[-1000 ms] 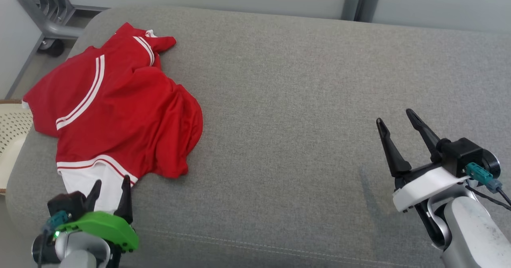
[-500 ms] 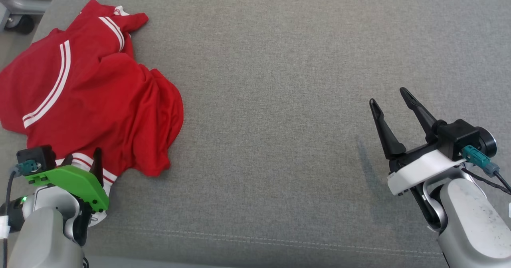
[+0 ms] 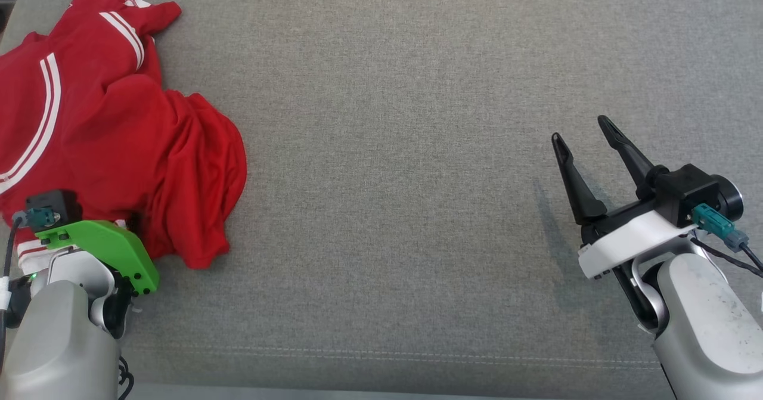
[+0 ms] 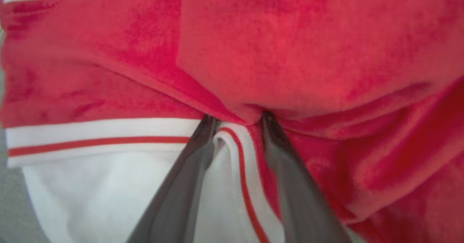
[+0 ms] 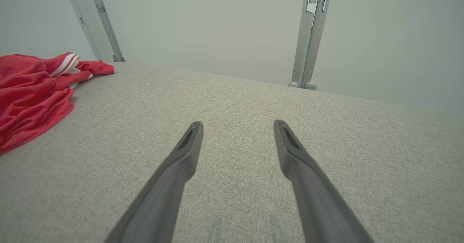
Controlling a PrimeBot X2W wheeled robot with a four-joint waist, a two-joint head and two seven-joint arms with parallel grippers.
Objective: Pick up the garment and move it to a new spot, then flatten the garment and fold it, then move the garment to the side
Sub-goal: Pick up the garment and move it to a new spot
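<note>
A broad grey fabric cushion point(image 3: 417, 120) has a stitched seam point(image 3: 357, 354) along its near edge. Beyond its far side stand a pale wall point(image 5: 203, 22) and grey metal posts point(image 5: 312, 36).

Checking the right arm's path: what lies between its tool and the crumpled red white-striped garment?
Nothing but bare grey fabric cushion, as the head view shows, between the right tool and the red striped garment.

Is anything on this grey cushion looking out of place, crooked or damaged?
The red garment lies crumpled near the left edge of the grey cushion, with folds overlapping and its white hem bunched between the fingers of the left gripper. Nothing looks torn or spilled.
</note>
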